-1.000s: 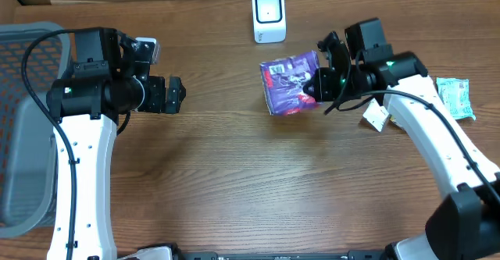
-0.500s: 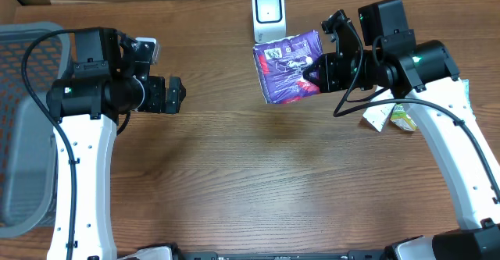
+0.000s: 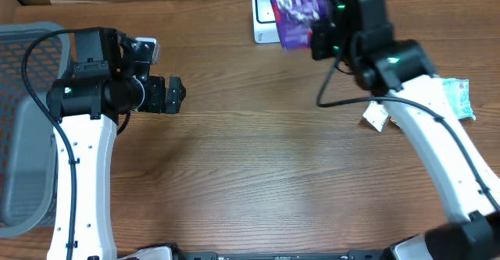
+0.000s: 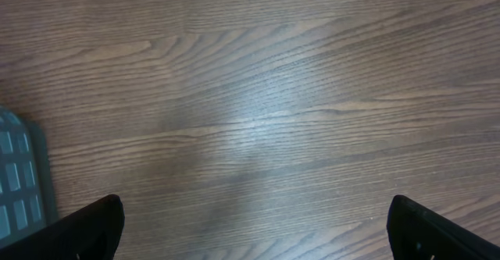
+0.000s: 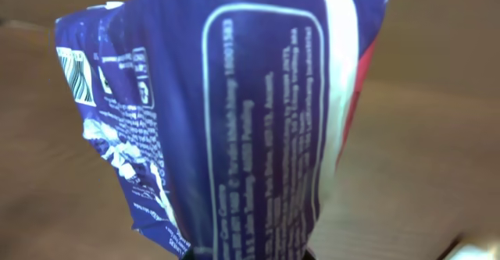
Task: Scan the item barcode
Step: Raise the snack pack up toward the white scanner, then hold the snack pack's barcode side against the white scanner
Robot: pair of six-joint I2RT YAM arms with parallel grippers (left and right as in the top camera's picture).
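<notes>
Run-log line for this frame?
right gripper: shut on purple packet, at scanner | left gripper: open, empty

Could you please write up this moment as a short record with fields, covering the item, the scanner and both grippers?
item: purple packet, held up off the table
scanner: white scanner at the far edge, partly covered by the packet in the overhead view
right gripper: shut on the purple packet
left gripper: open, empty, above bare wood
other things: grey basket at the left edge; green packet and small white tag on the right
</notes>
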